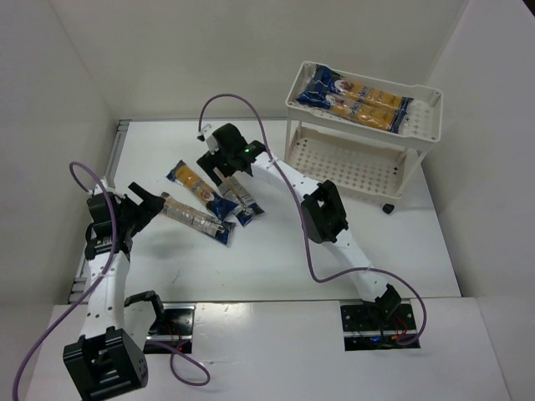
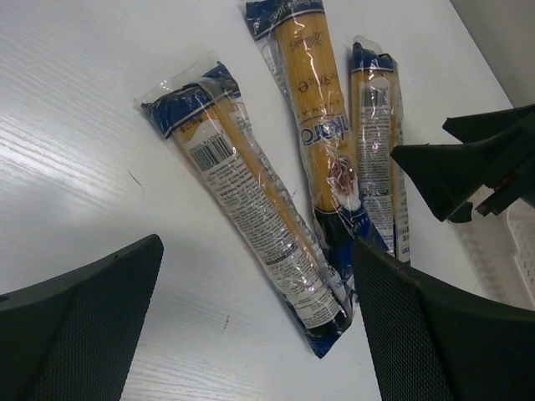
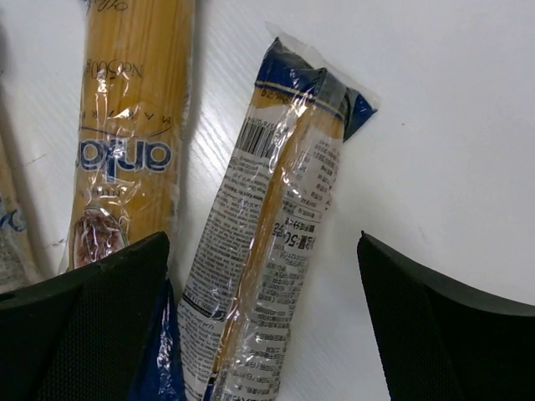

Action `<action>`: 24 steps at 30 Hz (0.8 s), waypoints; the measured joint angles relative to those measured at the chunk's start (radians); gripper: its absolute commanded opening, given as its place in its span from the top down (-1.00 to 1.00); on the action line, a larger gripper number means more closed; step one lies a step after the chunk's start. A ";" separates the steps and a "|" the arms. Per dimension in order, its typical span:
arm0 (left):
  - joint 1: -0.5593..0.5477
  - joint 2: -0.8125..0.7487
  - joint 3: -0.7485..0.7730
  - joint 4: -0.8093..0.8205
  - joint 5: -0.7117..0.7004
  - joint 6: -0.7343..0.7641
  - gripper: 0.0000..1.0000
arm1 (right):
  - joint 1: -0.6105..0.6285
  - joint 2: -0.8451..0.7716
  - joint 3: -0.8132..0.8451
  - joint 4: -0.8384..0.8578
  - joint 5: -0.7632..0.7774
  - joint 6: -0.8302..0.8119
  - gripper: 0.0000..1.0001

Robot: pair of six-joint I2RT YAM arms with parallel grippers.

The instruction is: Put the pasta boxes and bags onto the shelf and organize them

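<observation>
Hovering low over the table, the right gripper holds its jaws spread wide above the rightmost of three pasta bags lying side by side, gripping nothing. The left gripper is also wide open and empty, near the leftmost bag. Two more packs lie on the top tray of the shelf.
</observation>
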 measured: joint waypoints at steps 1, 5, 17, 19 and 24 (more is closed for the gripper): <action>0.002 0.002 -0.003 0.002 0.000 -0.002 -1.00 | -0.005 0.000 0.000 -0.004 -0.022 0.004 -0.96; 0.005 0.003 -0.008 0.003 0.000 -0.004 -1.00 | -0.014 0.008 -0.010 -0.027 -0.060 0.015 -0.96; 0.005 0.011 -0.008 0.010 0.000 -0.003 -1.00 | 0.002 0.048 -0.087 -0.045 -0.020 0.013 -0.42; 0.005 0.011 -0.008 0.011 -0.001 -0.003 -1.00 | 0.013 0.047 -0.087 -0.043 -0.002 0.008 0.65; 0.005 0.011 -0.008 0.011 -0.001 -0.003 -1.00 | 0.023 0.026 -0.086 -0.033 0.019 -0.016 1.00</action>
